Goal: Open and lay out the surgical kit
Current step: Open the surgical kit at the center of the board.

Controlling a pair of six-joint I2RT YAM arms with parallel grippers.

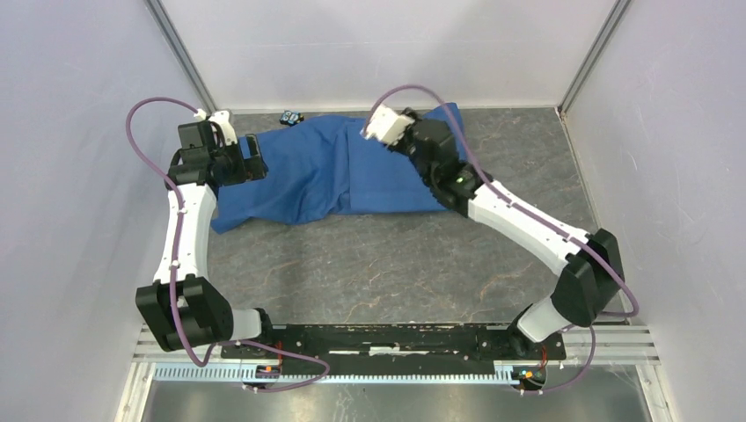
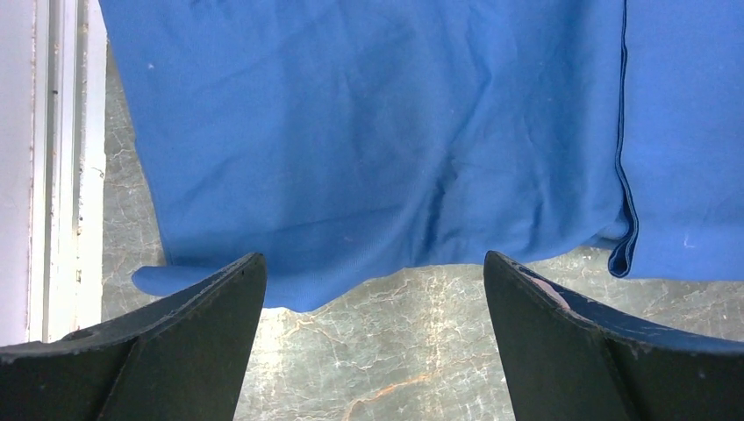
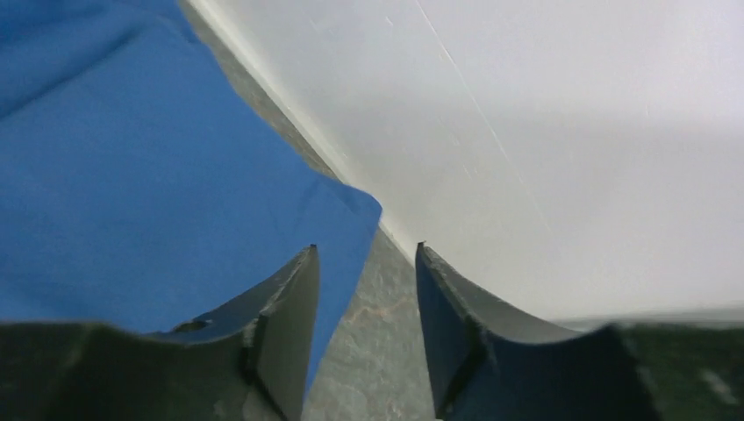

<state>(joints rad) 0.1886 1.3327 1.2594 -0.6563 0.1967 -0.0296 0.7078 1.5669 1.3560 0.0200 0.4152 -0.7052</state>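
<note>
- Blue cloth wrap (image 1: 339,167) lies spread out and rumpled on the far half of the grey marbled tabletop (image 1: 396,264), toward 12 o'clock from the arm bases. No contents are in sight.
- The wrap stretches from about 10 o'clock to 1 o'clock of the tabletop's middle. Its far right corner sits close to the back wall.
- Left wrist view: a folded hem runs top to bottom at the 3 o'clock side, one layer lapped over another.
- Left claw (image 2: 370,256) is at the wrap's 9 o'clock end, spread wide and empty. The cloth's near edge lies just past the fingertips, with bare tabletop showing in the gap. The fingers do not touch the cloth.
- Right claw (image 3: 364,250) is at the wrap's 1 o'clock corner, parted only narrowly, with nothing between the fingers. The cloth corner lies just beside the left-hand finger, and the white wall rises beyond.
- Small toy (image 1: 292,116) sits at 11 o'clock, just beyond the wrap's far edge, by the back wall.
</note>
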